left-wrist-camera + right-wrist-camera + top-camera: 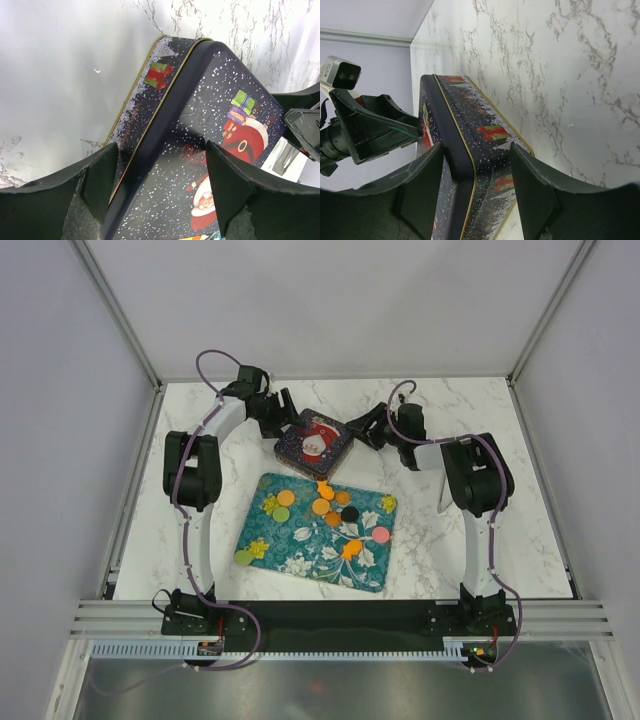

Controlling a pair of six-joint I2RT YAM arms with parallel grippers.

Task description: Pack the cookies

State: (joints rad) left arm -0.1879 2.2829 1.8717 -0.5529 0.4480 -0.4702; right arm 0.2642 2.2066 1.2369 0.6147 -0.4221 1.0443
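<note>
The cookies (pixel 320 507) are small flat discs, mostly orange with a black (pixel 349 513), a pink (pixel 380 534) and green ones, scattered on a teal floral tray (pixel 300 562). One orange cookie (pixel 322 483) lies at the tray's far edge, against a dark Santa tin (pixel 313 445) whose lid is on. My left gripper (pixel 278 420) (pixel 162 150) is open, straddling the tin's (pixel 220 90) left edge. My right gripper (pixel 358 430) (pixel 476 150) straddles the tin's (pixel 480 120) right corner across lid and base.
The tin stands on the marble table (pixel 450 540) just behind the tray. Grey walls and metal frame posts enclose the table on three sides. Each wrist view shows the other gripper close by across the tin (pixel 305 130) (pixel 375 130).
</note>
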